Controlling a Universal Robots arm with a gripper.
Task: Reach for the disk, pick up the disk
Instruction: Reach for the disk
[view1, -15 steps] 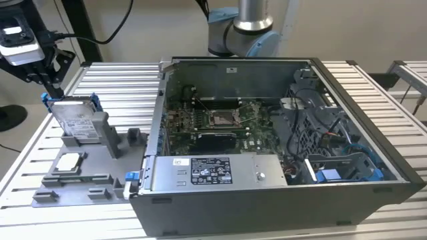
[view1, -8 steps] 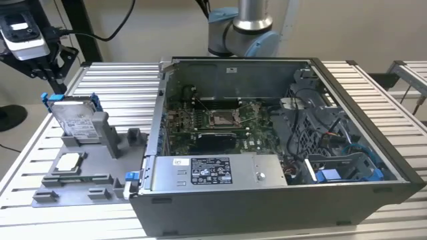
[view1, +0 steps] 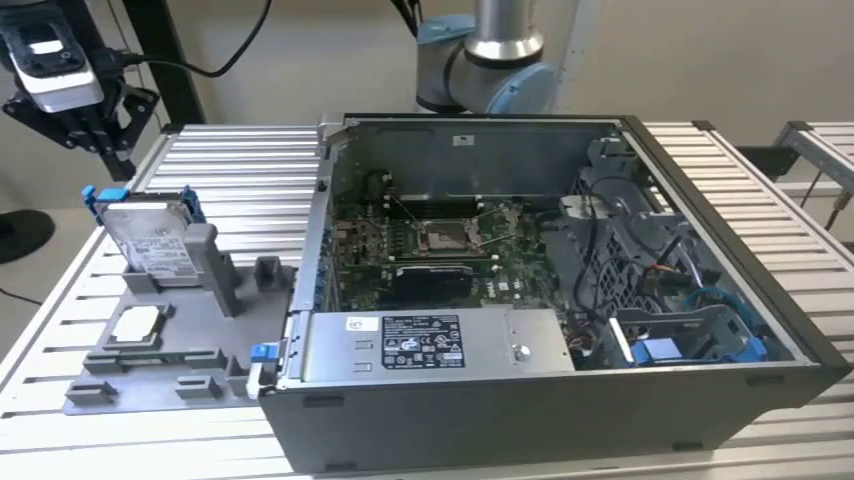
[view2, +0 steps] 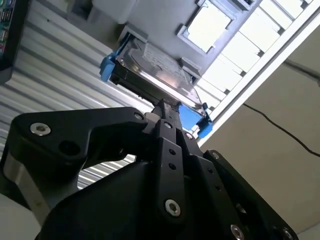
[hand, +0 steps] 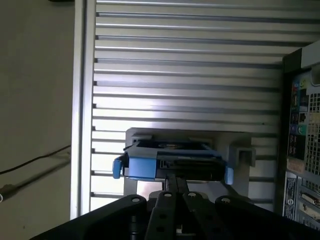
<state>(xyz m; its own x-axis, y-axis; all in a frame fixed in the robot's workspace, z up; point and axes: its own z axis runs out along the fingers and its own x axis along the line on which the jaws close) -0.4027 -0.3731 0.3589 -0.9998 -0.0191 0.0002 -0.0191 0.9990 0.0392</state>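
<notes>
The disk (view1: 150, 240) stands on edge in a grey holder (view1: 200, 300) at the exterior view's left. It is silver-grey with a white label and a blue frame. My gripper (view1: 114, 150) hangs just above its upper end, with a camera mounted on the wrist. In both wrist views the disk (view2: 155, 65) (hand: 170, 162) lies right beyond the black fingertips. The gripper (view2: 164, 107) (hand: 175, 179) is shut, its fingers pressed together with nothing between them, and it stays apart from the disk.
A small square silver chip (view1: 138, 325) lies in the same holder nearer the front. An open computer case (view1: 534, 280) stands to the exterior view's right, with a long grey labelled box (view1: 427, 345) along its front. Everything rests on a slatted metal table (view1: 240, 170).
</notes>
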